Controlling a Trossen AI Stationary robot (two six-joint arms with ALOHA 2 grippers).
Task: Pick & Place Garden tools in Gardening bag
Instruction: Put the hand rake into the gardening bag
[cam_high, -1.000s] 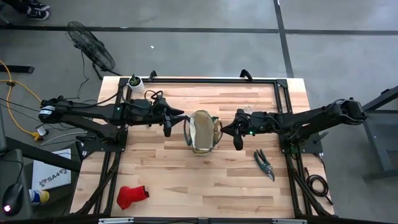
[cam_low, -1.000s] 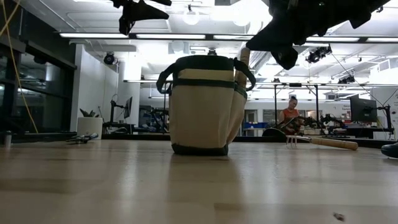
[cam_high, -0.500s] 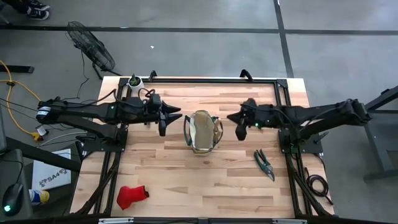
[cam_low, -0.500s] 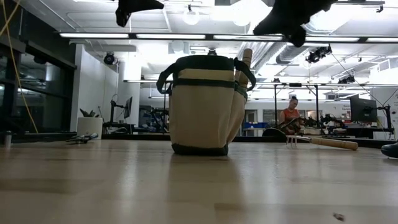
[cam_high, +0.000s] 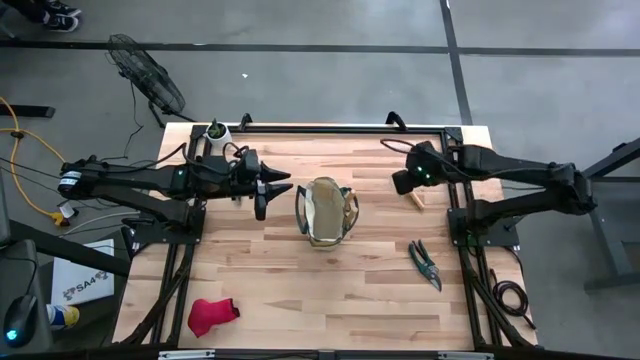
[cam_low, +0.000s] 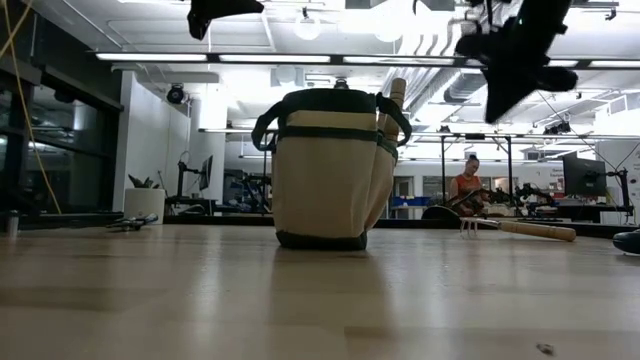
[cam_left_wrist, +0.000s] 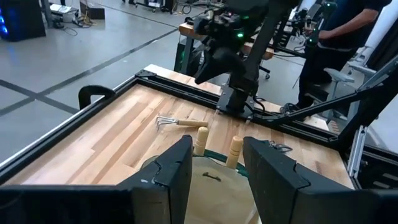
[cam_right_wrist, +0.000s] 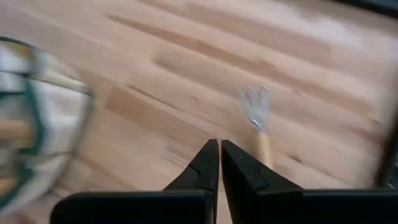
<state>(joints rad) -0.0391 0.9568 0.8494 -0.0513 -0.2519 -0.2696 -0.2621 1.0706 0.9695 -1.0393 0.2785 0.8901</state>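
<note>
The red glove (cam_high: 212, 315) lies by the table's (cam_high: 300, 290) near-left edge; shears (cam_high: 425, 263) sit toward its right edge. Mid-table, the gardening bag (cam_high: 326, 211) holds two wooden handles. The left gripper (cam_high: 268, 190) waits beside it, fingers parted. The right gripper (cam_right_wrist: 219, 163), fingers together and empty, hovers over the wood-handled fork (cam_right_wrist: 257, 118) nearer the far-right corner. It should spread its fingers, straddle the handle crosswise, then descend squarely.

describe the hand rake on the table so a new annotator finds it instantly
Start at the tan canvas gardening bag with dark green trim mid-table, then look toward the right arm's side. The small wood-handled hand rake with bent metal tines lies flat under the right gripper, apart from the bag. Unlike the dark-handled pruning shears nearby, it has a pale wooden handle and a fan of prongs.
</note>
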